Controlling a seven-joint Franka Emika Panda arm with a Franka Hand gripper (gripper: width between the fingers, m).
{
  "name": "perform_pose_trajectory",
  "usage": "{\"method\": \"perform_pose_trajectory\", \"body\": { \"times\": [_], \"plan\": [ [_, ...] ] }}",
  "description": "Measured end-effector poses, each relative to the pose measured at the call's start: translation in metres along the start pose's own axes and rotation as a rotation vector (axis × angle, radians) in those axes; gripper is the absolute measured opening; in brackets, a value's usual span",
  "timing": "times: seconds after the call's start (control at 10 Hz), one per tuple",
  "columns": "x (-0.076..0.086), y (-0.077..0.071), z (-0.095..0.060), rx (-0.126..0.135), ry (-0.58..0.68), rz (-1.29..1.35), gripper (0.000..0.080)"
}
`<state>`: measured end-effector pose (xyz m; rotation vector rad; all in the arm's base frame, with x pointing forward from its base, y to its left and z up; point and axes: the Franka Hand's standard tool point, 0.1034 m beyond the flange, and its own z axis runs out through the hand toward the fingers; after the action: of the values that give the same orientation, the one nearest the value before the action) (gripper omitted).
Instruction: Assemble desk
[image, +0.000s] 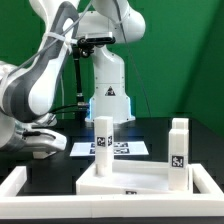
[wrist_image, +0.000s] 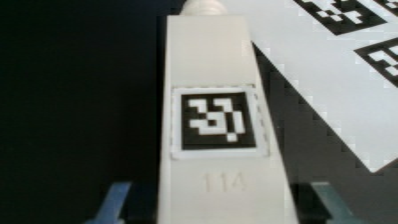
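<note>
In the wrist view a white block leg (wrist_image: 217, 110) lies lengthwise on the black table, its square marker facing up. My gripper (wrist_image: 217, 200) straddles the leg's near end. Its blue fingers (wrist_image: 118, 200) stand on either side, each with its dark pad against the leg, so the gripper is closed on it. In the exterior view the gripper (image: 42, 138) hangs low over the table at the exterior view's left, and the leg under it is hidden. The white desk slab (image: 140, 183) lies in front, with three legs (image: 103, 138) (image: 178, 146) standing upright on it.
The marker board (image: 125, 149) lies flat behind the slab and shows beside the leg as the marker board (wrist_image: 338, 80). A white frame (image: 20, 186) borders the table at the front. The robot's base (image: 106, 95) stands at the back.
</note>
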<state>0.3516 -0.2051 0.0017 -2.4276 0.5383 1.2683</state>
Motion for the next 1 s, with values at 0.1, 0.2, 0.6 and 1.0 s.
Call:
{"method": "perform_pose_trajectory", "body": {
  "times": [0.1, 0.2, 0.6, 1.0],
  "plan": [
    [0.0, 0.0, 0.0, 0.0, 0.0, 0.0, 0.0288],
    [0.0, 0.0, 0.0, 0.0, 0.0, 0.0, 0.0288],
    [-0.008, -0.008, -0.023, -0.053, 0.02, -0.043, 0.0288],
    [-0.048, -0.044, -0.082, -0.039, 0.13, -0.095, 0.029]
  ]
}}
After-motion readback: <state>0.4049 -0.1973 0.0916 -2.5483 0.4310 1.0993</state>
